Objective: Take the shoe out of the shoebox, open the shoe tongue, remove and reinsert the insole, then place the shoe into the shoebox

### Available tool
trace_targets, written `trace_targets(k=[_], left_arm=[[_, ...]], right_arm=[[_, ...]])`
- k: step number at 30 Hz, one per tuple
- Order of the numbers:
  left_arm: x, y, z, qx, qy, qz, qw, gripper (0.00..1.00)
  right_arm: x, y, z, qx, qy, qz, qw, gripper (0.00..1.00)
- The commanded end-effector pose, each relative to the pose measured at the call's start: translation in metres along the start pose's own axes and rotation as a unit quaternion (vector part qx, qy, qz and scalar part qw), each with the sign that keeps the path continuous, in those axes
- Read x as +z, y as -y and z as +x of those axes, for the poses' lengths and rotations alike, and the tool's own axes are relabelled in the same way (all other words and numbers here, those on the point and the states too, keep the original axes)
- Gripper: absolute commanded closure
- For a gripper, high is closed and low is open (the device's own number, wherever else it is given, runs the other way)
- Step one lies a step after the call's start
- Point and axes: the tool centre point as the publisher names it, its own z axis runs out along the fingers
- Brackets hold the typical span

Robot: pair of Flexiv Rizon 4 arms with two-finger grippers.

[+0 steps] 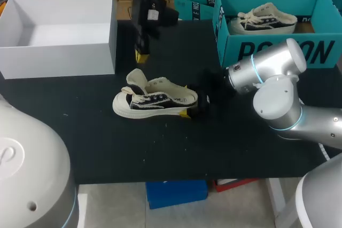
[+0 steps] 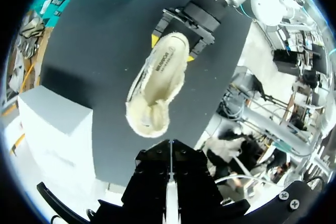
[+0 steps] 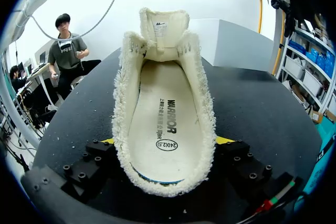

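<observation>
A cream low shoe (image 1: 155,100) with black side panels lies on the black table (image 1: 107,142), toe toward my left. Its tongue (image 1: 136,78) stands pulled up, and the insole (image 3: 165,124) lies flat inside. My right gripper (image 1: 192,106) holds the heel, one yellow-tipped finger against each side; in the right wrist view the shoe (image 3: 168,77) fills the space between the fingers of that gripper (image 3: 167,141). My left gripper (image 1: 141,54) hangs shut and empty above the table, behind the shoe. From the left wrist view, the left gripper (image 2: 170,153) looks down on the shoe (image 2: 157,77).
An open white box (image 1: 59,60) stands at the back left of the table. At the back right is a teal shoebox (image 1: 278,49) holding another shoe (image 1: 264,20). Bare black table lies in front of the shoe.
</observation>
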Motion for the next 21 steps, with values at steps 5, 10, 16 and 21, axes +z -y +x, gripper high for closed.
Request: trace_targets(k=[5,10,16,21], left_arm=[[-0.002,0.006,-0.008,0.135,-0.035,-0.053,0.989,1.00],[-0.002,0.006,-0.008,0.135,-0.035,-0.053,0.989,1.00],[-0.001,-0.003,-0.002,0.128,-0.018,-0.010,0.992,1.00],[0.004,-0.005,0.006,0.146,0.006,0.071,0.987,1.00]], right_arm=[[0.001,0.000,0.000,0.000,0.001,0.000,1.000,1.00],[0.001,0.000,0.000,0.000,0.001,0.000,1.000,1.00],[0.001,0.000,0.000,0.000,0.001,0.000,1.000,1.00],[0.001,0.000,0.000,0.000,0.001,0.000,1.000,1.00]])
